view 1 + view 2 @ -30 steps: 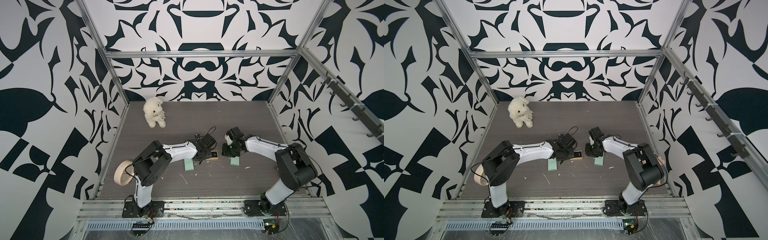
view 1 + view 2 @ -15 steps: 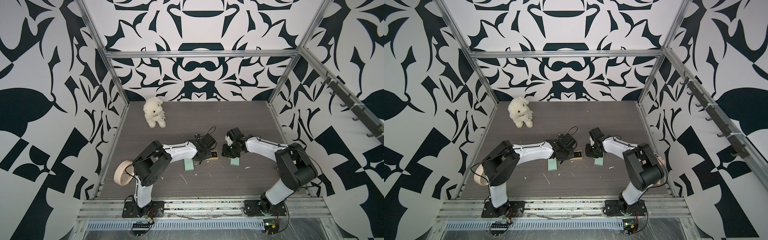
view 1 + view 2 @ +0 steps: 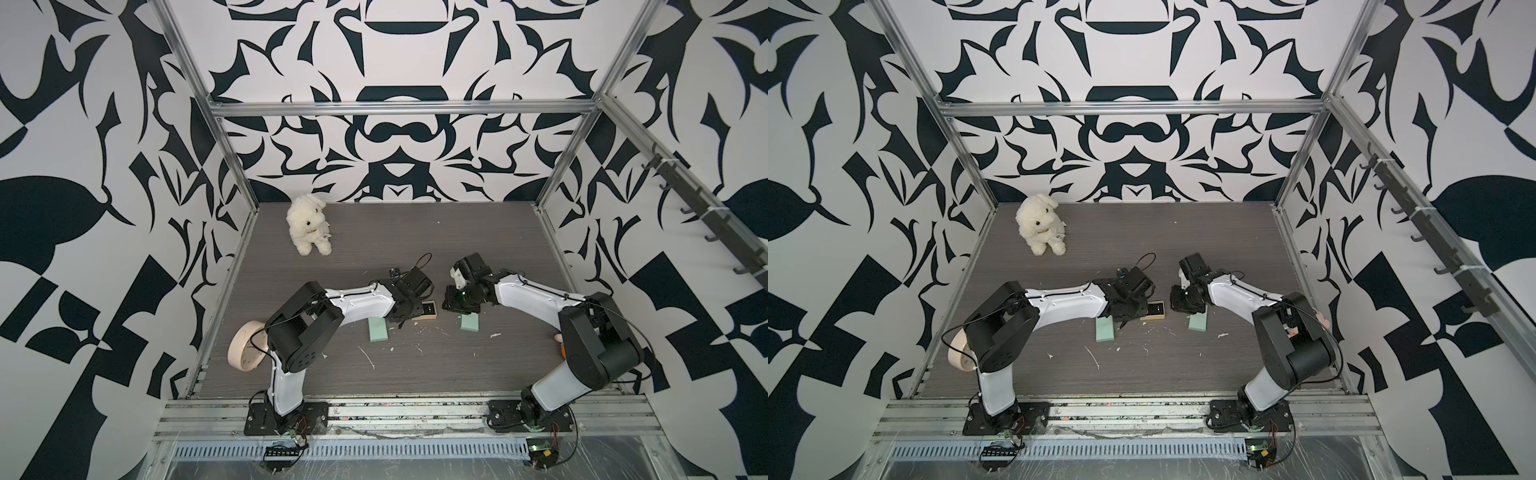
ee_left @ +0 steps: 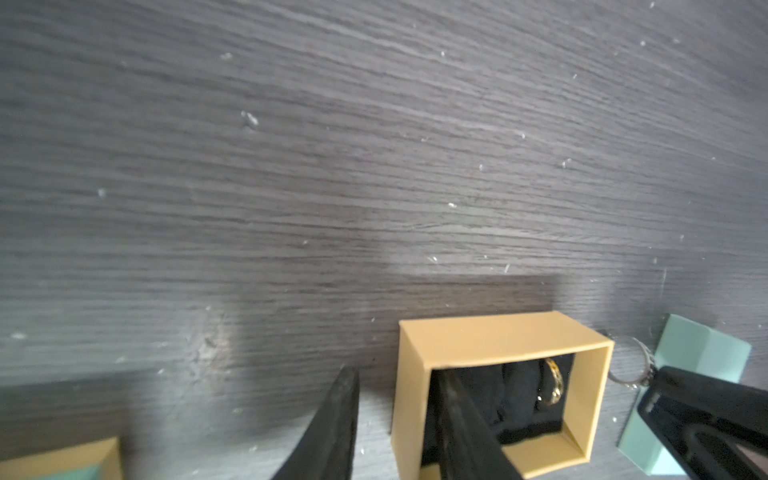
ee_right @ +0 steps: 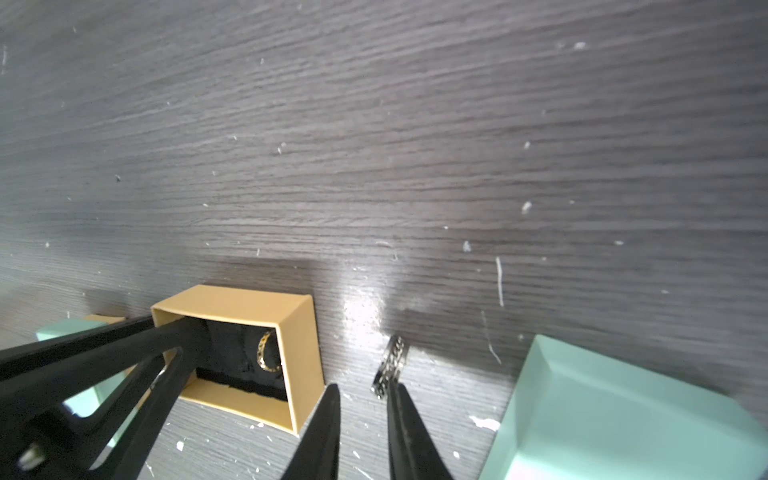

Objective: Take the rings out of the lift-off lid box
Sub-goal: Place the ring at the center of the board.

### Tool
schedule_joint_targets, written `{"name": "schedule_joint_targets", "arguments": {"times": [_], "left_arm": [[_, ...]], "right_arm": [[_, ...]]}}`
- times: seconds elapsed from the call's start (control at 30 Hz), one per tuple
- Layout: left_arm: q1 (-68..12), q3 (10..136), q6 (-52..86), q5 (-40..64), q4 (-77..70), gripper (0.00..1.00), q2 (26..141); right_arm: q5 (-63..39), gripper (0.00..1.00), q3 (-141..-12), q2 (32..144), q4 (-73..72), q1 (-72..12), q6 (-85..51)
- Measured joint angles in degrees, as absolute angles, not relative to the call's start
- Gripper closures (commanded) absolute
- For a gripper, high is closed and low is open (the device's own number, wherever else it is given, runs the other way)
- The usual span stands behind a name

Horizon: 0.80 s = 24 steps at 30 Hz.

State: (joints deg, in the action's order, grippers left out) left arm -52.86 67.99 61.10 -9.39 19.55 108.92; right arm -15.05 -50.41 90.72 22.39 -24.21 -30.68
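1. Left gripper (image 4: 395,372): one finger stands inside the tan box (image 4: 498,336) and the other outside it, with a side wall between them. A strip of table shows between the outer finger and that wall. The wall is not pinched.
2. Right gripper (image 5: 363,388): the jaws stand a little apart with bare table showing between them, and nothing is clamped. It sits low over the table (image 3: 457,374), between the tan box and the right-hand mint box (image 5: 623,415).
3. Grey ring (image 5: 390,368): out of the box and standing on edge, apparently on the table. It touches the tip of one right-gripper finger. It lies between the tan box and the right-hand mint box, apart from both.
4. Gold ring (image 4: 560,380): inside the tan box, upright in the black lining, close to the wall on the right gripper's side.
5. Tan box: the lid is off and the opening faces up. In both top views it rests on the table between the two grippers (image 3: 428,316) (image 3: 1152,318).
6. Left-hand mint box (image 3: 378,331): on the table just beside the tan box, partly under the left arm.
7. Other items: a plush toy (image 3: 309,226) sits toward the far left of the table. A tape roll (image 3: 245,351) stands at the left edge. White scraps (image 3: 368,357) are scattered over the near half.
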Motion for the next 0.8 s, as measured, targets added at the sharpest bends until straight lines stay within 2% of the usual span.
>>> {"name": "schedule_joint_targets", "arguments": {"times": [0.8], "left_arm": [[-52.86, 67.96, 61.1, -9.43, 19.53, 0.65, 108.92]], "right_arm": [[-14.39, 0.79, -52.99, 93.58, 22.06, -26.13, -31.48]]}}
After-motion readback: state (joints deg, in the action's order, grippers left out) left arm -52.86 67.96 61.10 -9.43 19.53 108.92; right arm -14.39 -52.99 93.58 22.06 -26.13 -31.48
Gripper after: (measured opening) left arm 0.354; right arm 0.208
